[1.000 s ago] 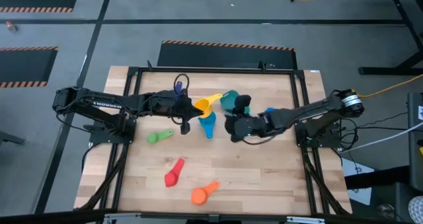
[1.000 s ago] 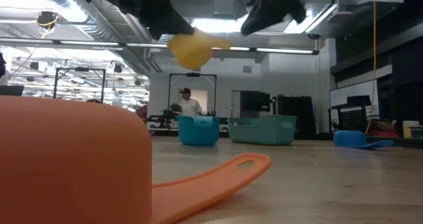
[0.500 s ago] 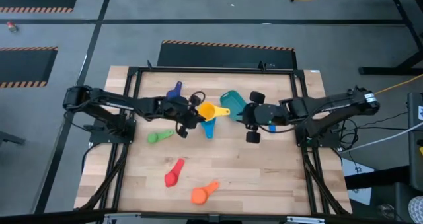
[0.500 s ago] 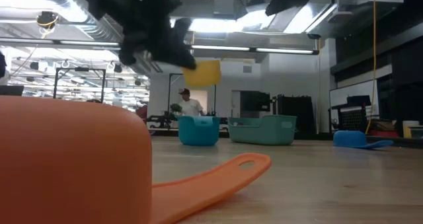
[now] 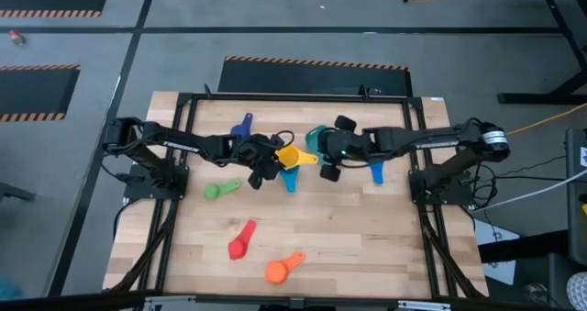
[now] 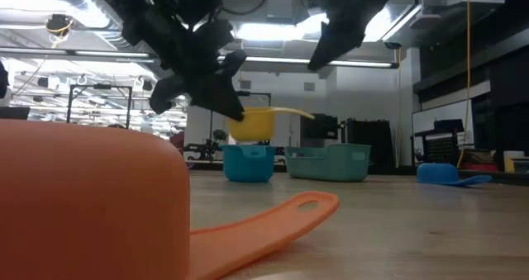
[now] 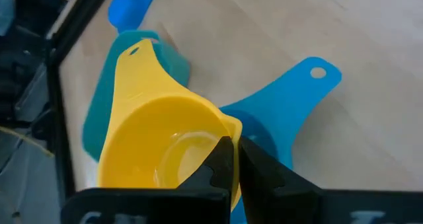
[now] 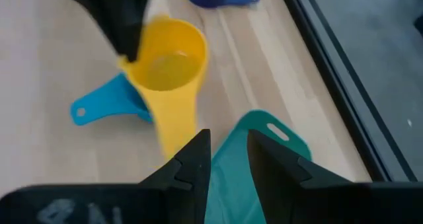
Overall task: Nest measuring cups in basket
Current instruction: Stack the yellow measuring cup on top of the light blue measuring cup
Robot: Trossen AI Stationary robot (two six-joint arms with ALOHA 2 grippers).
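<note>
My left gripper (image 7: 234, 161) is shut on the yellow measuring cup (image 5: 289, 154), which hangs mouth up just over the light blue cup (image 5: 290, 176) lying on the table. The teal basket (image 5: 316, 135) stands on the table right behind them. Above the basket my right gripper (image 8: 228, 161) hovers, slanting down, with a narrow gap between its fingers and nothing in it. Other cups lie loose on the table: dark blue (image 5: 242, 125), green (image 5: 220, 190), red (image 5: 242, 240), orange (image 5: 282, 269) and a blue one (image 5: 376, 172). My left gripper pinches the yellow cup's rim (image 7: 225, 126) about a quarter turn from the handle (image 7: 135, 72), one finger inside the bowl and one outside. The fingers slant down from the table's left. The cup is lifted clear, upright, its handle pointing toward the basket.
The orange cup (image 6: 91, 206) fills the near left of the low view. Black frame rails (image 5: 293, 98) run along the table's far edge and sides. Bare wood lies at the near right of the table (image 5: 367, 247).
My left gripper has sunk toward the light blue cup and rolled its wrist, bringing the yellow cup from high up down to mouth-up, handle now level. My right gripper has swung toward the table's far edge and now hangs over the basket.
</note>
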